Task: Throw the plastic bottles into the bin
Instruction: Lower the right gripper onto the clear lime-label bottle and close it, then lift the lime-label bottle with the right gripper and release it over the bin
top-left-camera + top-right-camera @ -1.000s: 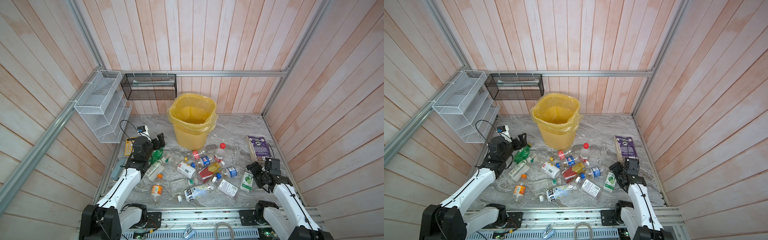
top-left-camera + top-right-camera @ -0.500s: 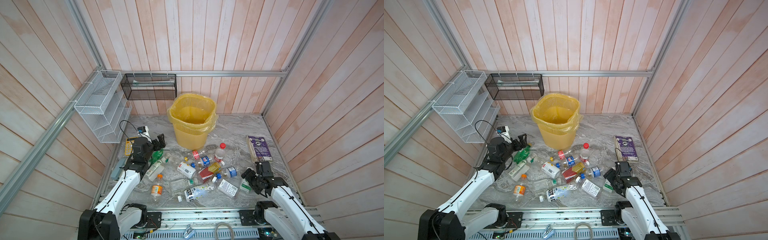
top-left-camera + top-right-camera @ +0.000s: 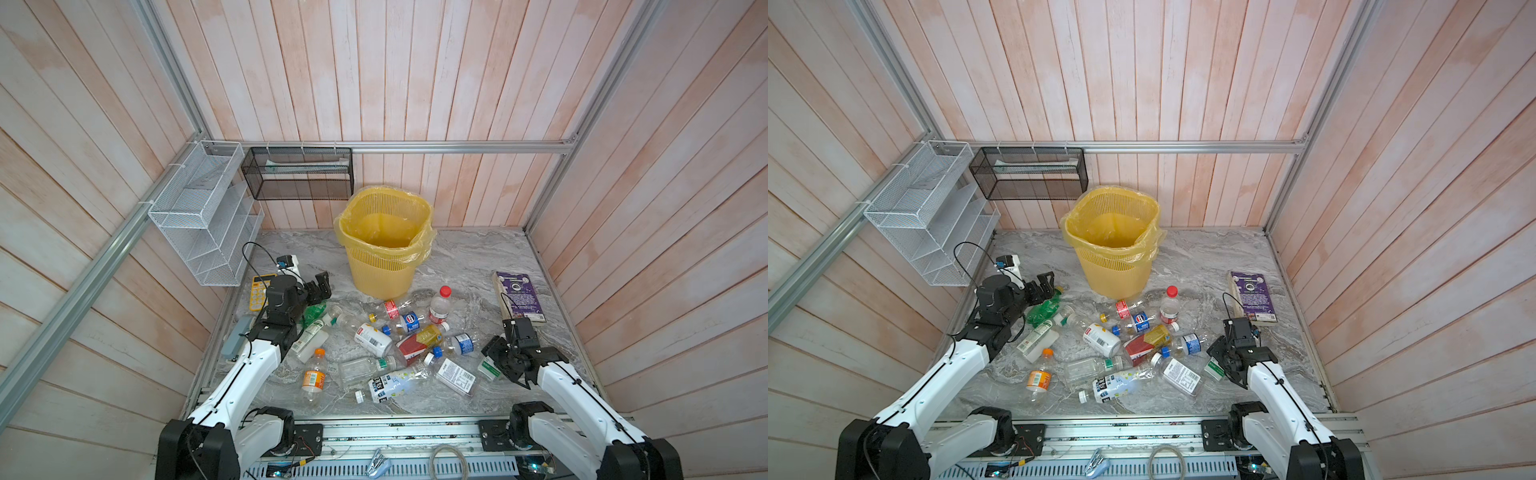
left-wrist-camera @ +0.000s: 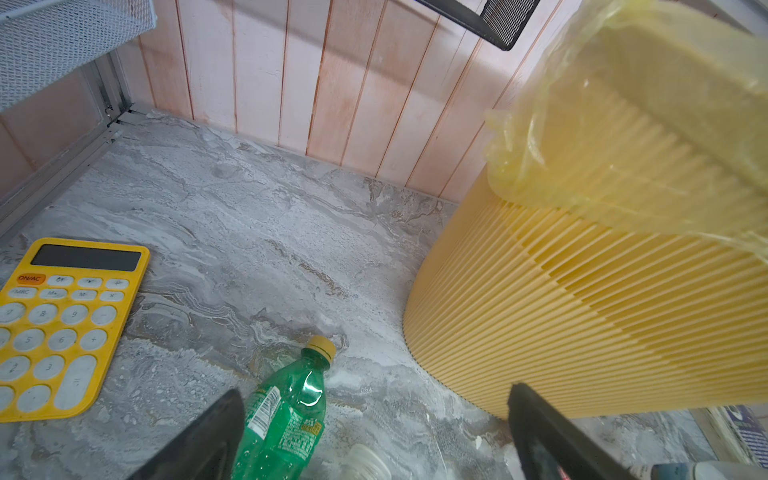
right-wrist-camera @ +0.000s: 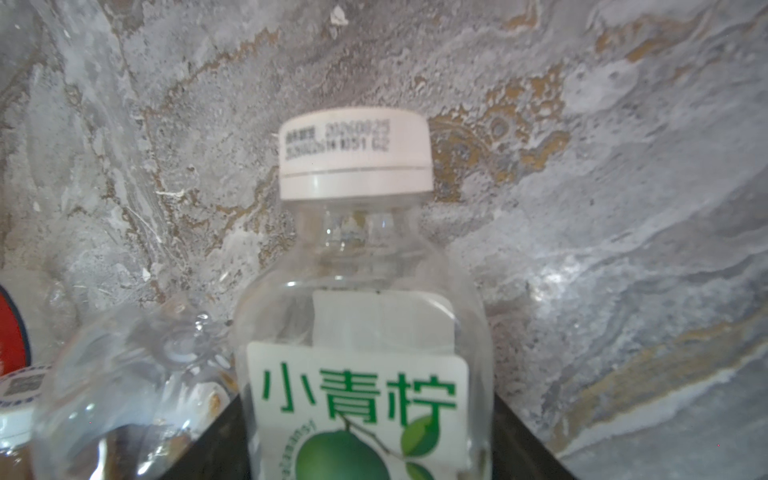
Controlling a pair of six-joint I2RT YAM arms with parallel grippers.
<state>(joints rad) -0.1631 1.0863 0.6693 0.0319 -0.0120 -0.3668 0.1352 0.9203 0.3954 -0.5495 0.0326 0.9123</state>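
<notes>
Right wrist view: small clear plastic bottle (image 5: 357, 332), white cap, green lime label, between the right hand's (image 3: 496, 360) dark fingers (image 5: 519, 457).
It lies on the grey marbled bench (image 3: 457, 257), long axis straight out from the wrist, cap away; the fingers flank its body, but whether they pinch it I cannot tell. The tall yellow lattice bin (image 3: 382, 266) stands well apart, across the other plastic bottles (image 3: 374, 338). The left hand (image 3: 318, 286), spread wide, hangs over a green plastic bottle (image 4: 286, 411) nearer the bin.
</notes>
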